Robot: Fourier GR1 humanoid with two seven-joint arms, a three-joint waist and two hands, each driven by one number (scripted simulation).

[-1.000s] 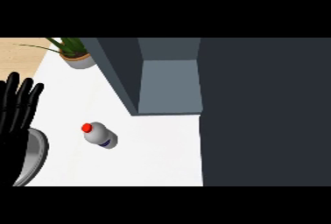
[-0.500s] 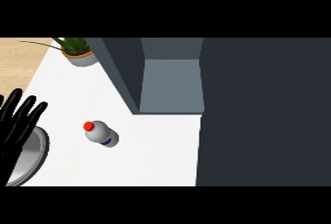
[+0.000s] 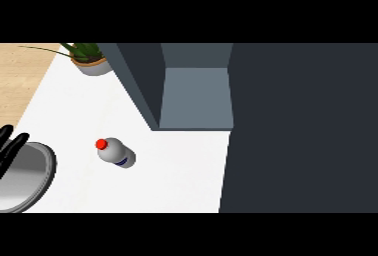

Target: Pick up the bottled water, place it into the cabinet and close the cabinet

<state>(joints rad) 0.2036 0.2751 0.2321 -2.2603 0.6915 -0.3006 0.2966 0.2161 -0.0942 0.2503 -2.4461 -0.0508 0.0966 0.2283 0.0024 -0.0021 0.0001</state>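
Observation:
The bottled water [image 3: 116, 153], white with a red cap and a blue label band, stands on the white counter [image 3: 177, 175] left of centre. The cabinet [image 3: 196, 95] is open, its grey shelf showing above and right of the bottle, and its dark door [image 3: 303, 130] fills the view's right side. My left hand [image 3: 10, 146] shows at the left edge with straight fingers pointing up, well to the left of the bottle and holding nothing. My right hand is nowhere in the view.
A potted plant [image 3: 90, 59] stands at the counter's far left corner. A grey round sink or bowl [image 3: 33, 177] lies at the lower left, under my left hand. Wooden floor [image 3: 22, 75] shows beyond the counter's left edge.
My left hand has slid down and leftward, so less of it shows. The whole view has shifted slightly. The bottle stays where it was on the counter.

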